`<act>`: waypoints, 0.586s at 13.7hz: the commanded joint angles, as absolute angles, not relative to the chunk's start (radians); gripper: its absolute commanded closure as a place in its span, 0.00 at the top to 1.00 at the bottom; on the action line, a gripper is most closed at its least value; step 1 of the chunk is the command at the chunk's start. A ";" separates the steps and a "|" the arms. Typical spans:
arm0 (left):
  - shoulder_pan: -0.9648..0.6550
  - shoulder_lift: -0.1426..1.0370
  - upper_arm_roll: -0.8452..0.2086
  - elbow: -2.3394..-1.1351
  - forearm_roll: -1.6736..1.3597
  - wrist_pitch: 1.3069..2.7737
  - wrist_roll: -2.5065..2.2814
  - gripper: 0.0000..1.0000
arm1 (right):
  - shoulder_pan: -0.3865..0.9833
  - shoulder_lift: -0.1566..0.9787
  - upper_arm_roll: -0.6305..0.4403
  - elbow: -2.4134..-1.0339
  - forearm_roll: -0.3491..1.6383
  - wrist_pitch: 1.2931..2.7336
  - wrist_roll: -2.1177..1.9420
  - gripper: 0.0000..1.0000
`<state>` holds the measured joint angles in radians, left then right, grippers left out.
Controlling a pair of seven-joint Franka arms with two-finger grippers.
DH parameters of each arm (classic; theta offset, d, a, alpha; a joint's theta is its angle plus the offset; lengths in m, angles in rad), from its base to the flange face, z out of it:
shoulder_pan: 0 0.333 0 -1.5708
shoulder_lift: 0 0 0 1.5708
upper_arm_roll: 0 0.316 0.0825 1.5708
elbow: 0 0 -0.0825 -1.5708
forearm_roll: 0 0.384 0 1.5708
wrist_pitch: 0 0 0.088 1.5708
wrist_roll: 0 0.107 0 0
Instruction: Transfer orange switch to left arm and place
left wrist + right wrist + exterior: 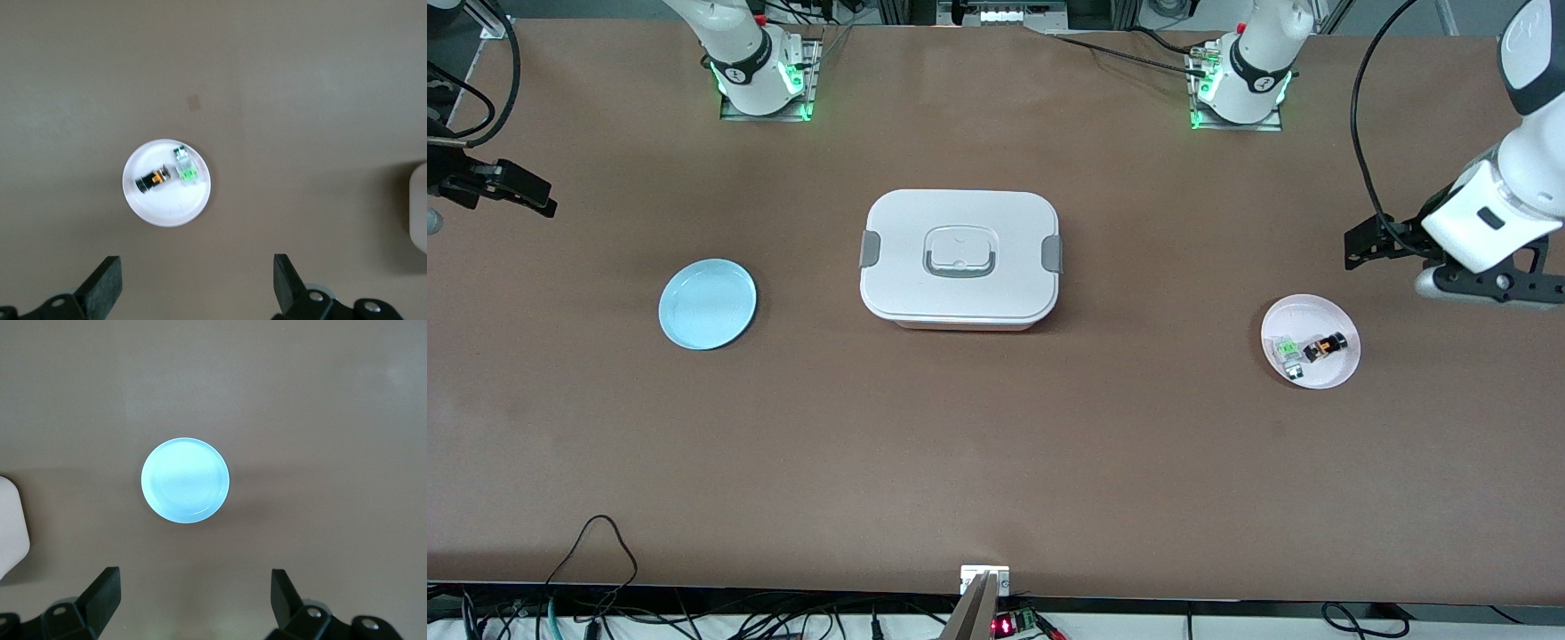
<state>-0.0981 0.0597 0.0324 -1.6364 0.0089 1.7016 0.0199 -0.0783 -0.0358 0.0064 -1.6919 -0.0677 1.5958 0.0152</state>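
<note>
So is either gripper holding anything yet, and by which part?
Nothing is held. The left gripper and the right gripper are both open and empty. The orange switch lies on the white plate.

On the counter (996,444) sit one box (959,258), two plates, blue (707,304) and white (1334,373), and two switches, orange (1325,347) and green (1288,349).

We see a plain brown table (996,462) under a white box (959,258) with grey clips and a grey-rimmed recess. The switch (1325,347) is black and orange; its neighbour (1288,349) is green and clear, both on a white plate (1316,313). Another plate (707,304) is pale blue. The arms are white with black bands and black grippers.
</note>
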 commanded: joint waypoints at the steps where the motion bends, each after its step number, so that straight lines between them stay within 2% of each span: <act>1: -0.121 -0.063 0.046 -1.802 0.012 1.784 0.003 1.00 | -0.078 -0.048 0.005 -1.703 -0.052 1.600 -0.003 1.00; 5: -0.117 -0.046 0.041 -1.792 0.014 1.770 0.014 1.00 | -0.078 -0.048 0.003 -1.697 -0.049 1.598 -0.003 1.00; 8: -0.115 -0.043 0.043 -1.749 0.015 1.681 0.061 1.00 | -0.078 -0.048 0.005 -1.689 -0.052 1.597 -0.003 1.00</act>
